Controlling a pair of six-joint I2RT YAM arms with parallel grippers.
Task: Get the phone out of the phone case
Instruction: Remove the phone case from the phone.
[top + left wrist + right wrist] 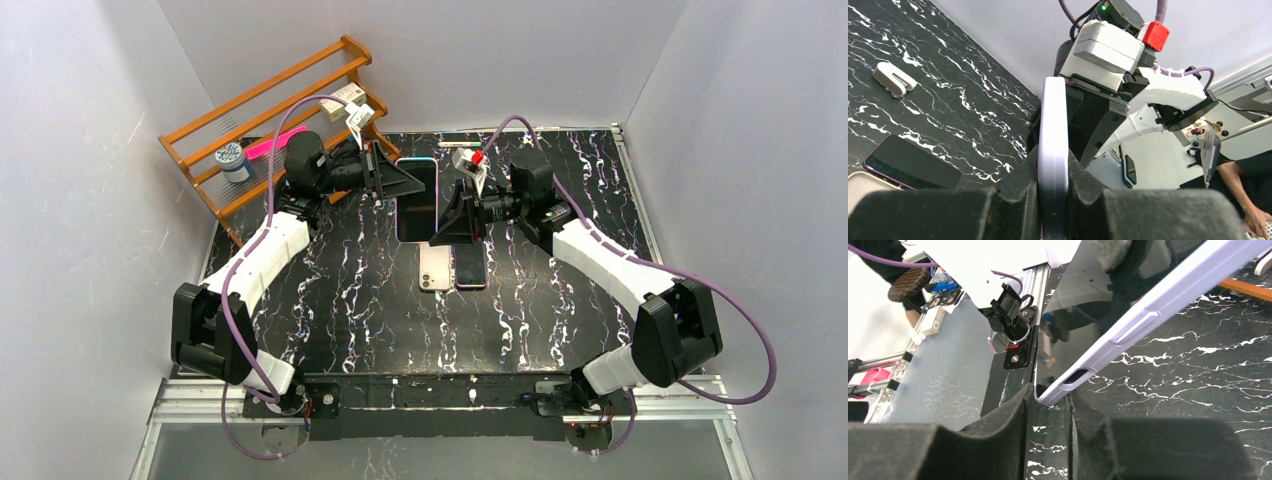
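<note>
While the black marbled table [330, 300] has a wooden rack [262, 108] at its far left, you have the left gripper [1053, 167] clamped tight on the left edge of the lilac case [1053, 125] and the right gripper [1049, 401] closing on its near right corner. The phone [417, 200] sits inside the case, held off the table at the far middle; two other phones [468, 268] lie just nearer.

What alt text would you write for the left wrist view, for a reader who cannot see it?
A lilac phone case, seen edge-on, stands upright clamped between the black fingers of the left gripper. Behind it is the right arm; at left, a dark phone and a small white object lie on the black marble table.
</note>
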